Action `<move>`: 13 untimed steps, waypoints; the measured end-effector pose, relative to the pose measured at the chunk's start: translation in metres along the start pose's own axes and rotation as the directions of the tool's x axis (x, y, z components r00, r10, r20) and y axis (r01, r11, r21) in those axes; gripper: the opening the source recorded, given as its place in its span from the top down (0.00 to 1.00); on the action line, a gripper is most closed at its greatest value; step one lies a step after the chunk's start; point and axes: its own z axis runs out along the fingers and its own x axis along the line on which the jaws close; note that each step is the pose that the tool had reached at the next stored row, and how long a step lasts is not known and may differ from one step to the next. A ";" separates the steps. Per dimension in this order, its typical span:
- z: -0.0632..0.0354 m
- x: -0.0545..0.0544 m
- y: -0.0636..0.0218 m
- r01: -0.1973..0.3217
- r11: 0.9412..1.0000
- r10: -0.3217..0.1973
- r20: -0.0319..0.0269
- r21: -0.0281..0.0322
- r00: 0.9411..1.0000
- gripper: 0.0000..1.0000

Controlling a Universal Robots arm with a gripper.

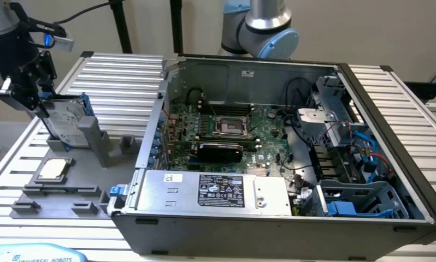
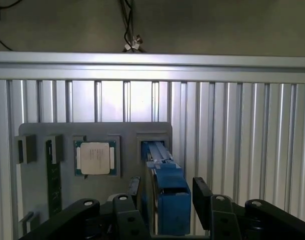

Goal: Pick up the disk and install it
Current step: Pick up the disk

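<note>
Hand stands wide astride the upright disk, a gap showing beside its blue frame.

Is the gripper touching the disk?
Cannot tell. In the wrist view the gripper straddles the disk, close on both sides, with a plain gap on the right, but contact on the left is unclear.

Even, soft indoor light. Glare on ribbed table in wrist view; case interior shadowed.
</note>
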 end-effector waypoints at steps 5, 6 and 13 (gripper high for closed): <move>0.0006 0.000 -0.0002 0.000 1.000 0.000 0.000 0.000 1.000 0.46; 0.0007 0.000 -0.0002 0.000 1.000 0.000 0.000 0.000 1.000 0.46; 0.0008 0.000 -0.0002 0.000 1.000 0.000 0.000 0.000 1.000 0.62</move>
